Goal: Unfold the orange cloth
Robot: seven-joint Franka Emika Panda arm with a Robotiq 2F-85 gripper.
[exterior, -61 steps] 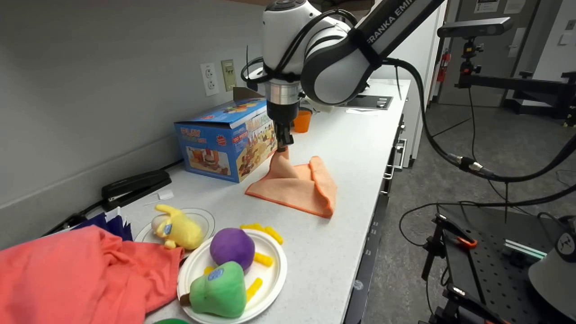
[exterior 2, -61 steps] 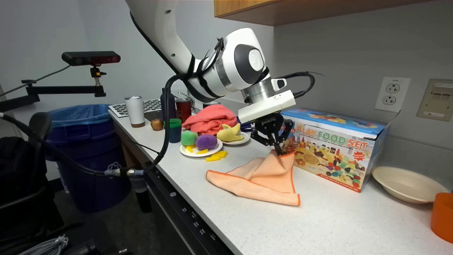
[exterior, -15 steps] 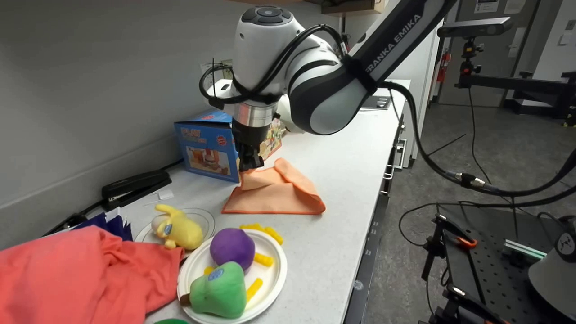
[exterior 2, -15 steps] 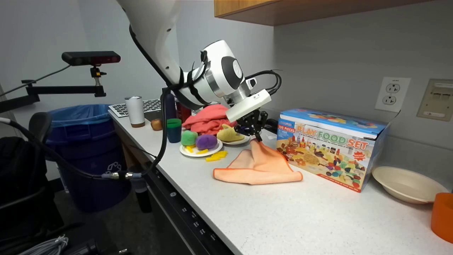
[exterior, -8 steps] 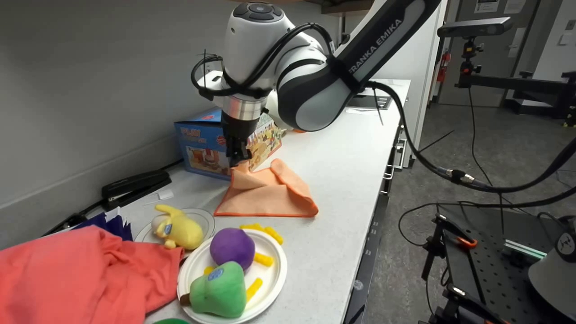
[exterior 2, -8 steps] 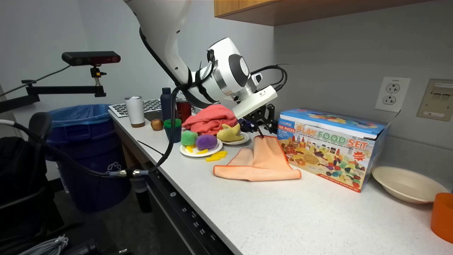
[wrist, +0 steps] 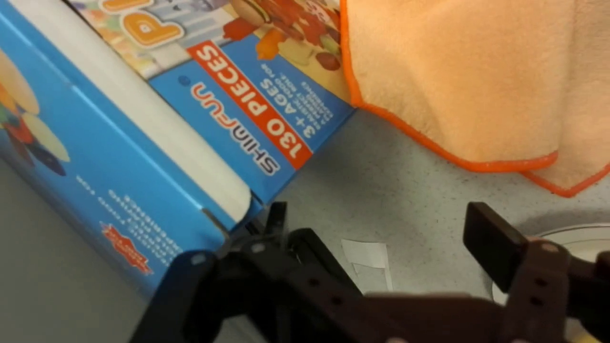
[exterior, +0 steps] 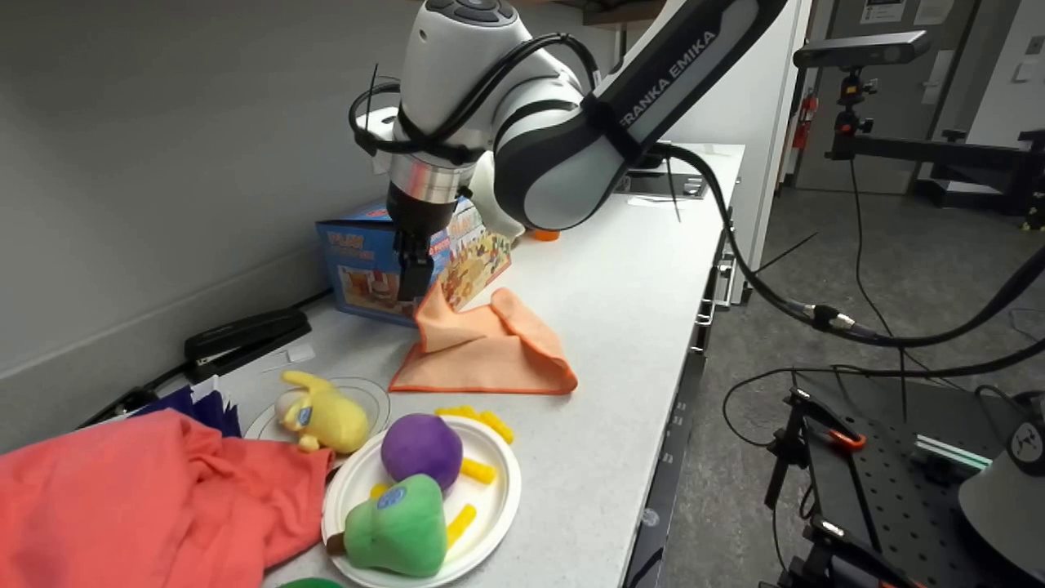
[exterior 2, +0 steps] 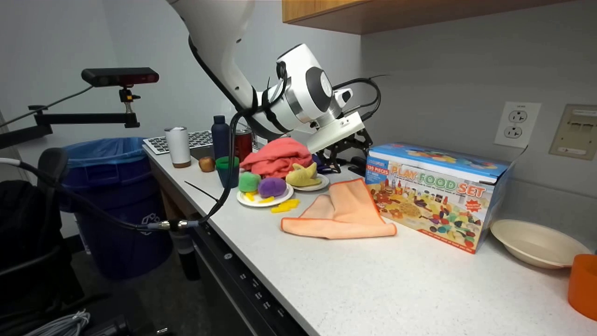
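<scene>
The orange cloth (exterior: 490, 363) lies on the counter beside the box, pale peach with a brighter orange hem. One corner stands up in a soft peak near the box, and part of the cloth (exterior 2: 347, 212) is still doubled over along the side away from the plates. My gripper (exterior 2: 350, 161) hovers just past that raised corner, above the counter and apart from the fabric. In the wrist view the jaws of the gripper (wrist: 376, 214) are spread wide with only counter showing between them; the cloth (wrist: 457, 81) fills the upper right there.
The blue play food box (exterior 2: 429, 200) stands close by the cloth and the gripper, against the wall. A black stapler (exterior: 246, 339), a plate (exterior: 508, 498) with toy food and a red-coral fabric pile (exterior: 122, 498) lie beyond. A tan bowl (exterior 2: 536, 247) sits past the box.
The gripper pulled the cloth's corner toward the plates, then let go. Its jaws have spread and it has backed off from the corner, while the cloth has stayed put in the last half second.
</scene>
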